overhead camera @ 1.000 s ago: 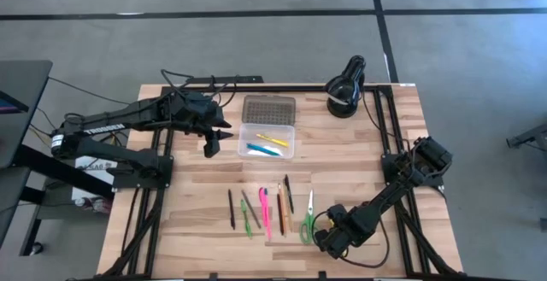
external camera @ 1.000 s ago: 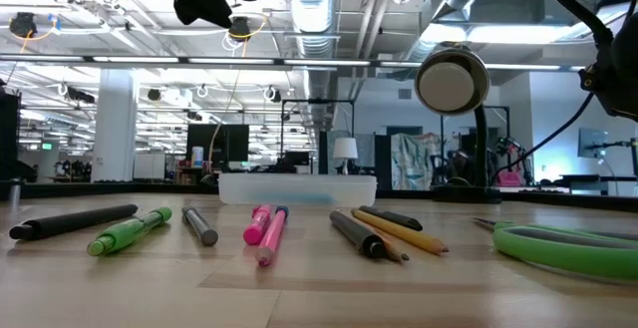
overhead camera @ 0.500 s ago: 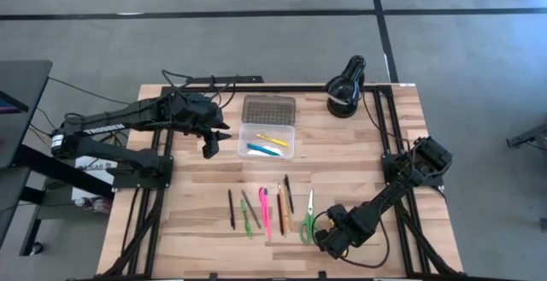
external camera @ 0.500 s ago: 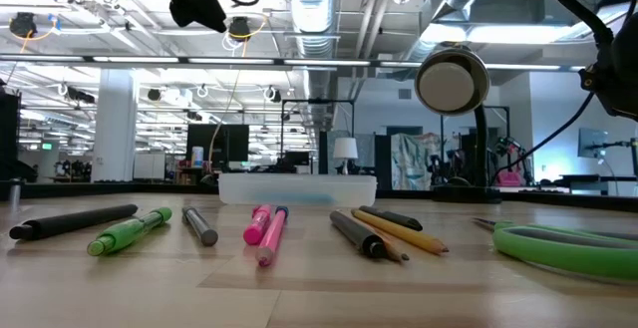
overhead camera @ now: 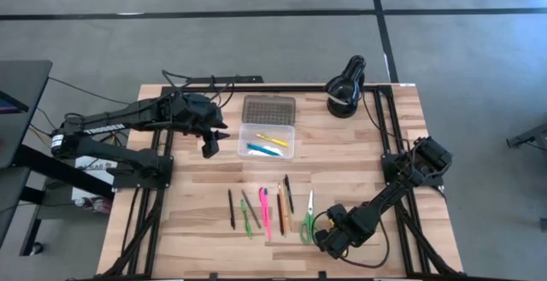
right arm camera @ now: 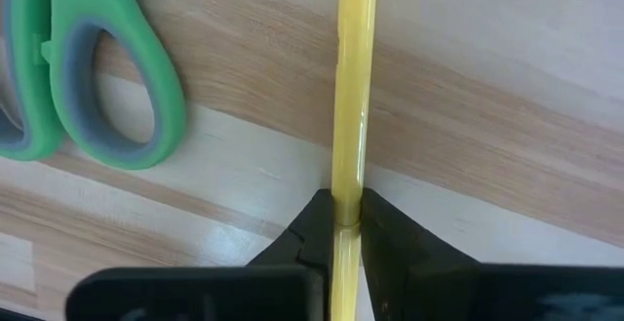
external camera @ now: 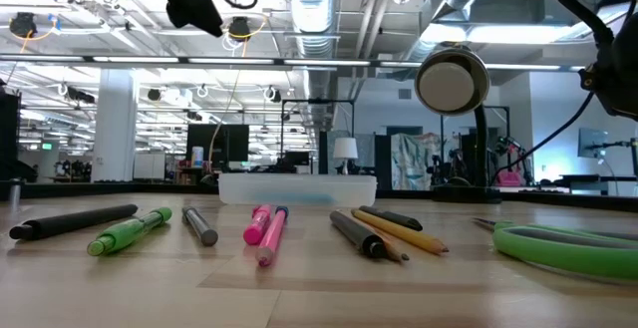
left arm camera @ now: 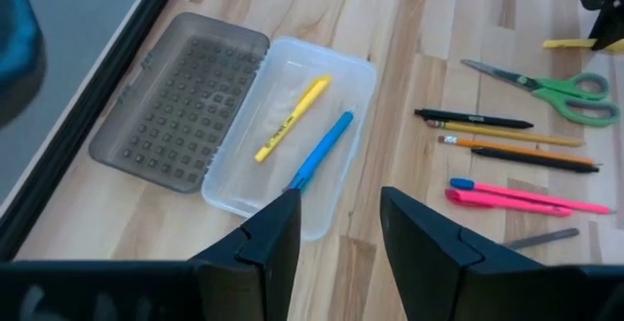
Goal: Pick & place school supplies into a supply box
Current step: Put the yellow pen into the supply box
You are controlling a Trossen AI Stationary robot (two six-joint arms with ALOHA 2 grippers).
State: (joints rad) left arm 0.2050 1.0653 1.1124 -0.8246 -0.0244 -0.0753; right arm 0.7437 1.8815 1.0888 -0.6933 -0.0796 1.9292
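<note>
The open clear supply box (overhead camera: 267, 140) (left arm camera: 292, 136) holds a yellow marker (left arm camera: 292, 118) and a blue pen (left arm camera: 321, 151); its grey dotted lid (overhead camera: 268, 108) lies flat on its far side. A row of pens, pencils and markers (overhead camera: 261, 208) and the green scissors (overhead camera: 308, 217) (right arm camera: 97, 97) lie on the table's near part. My left gripper (overhead camera: 208, 145) (left arm camera: 336, 233) hangs open above the table, left of the box. My right gripper (overhead camera: 329, 237) (right arm camera: 347, 225), by the near edge right of the scissors, is shut on a thin yellow pen (right arm camera: 349, 87). My right gripper pinches the thin yellow pen between its two fingers, at a spot on its shaft (right arm camera: 348, 199). The fingers come from above and lie across the pen, which runs on past them over the wood. Whether it is lifted clear, I cannot tell.
A black round desk lamp (overhead camera: 345, 89) (external camera: 452, 81) stands at the table's far right corner. Bare wood (overhead camera: 359, 161) lies between the box and the right arm. The scissors' handles sit close to the held pen.
My left gripper has drifted slightly down and toward the table's left. The right arm and the supplies have kept still.
</note>
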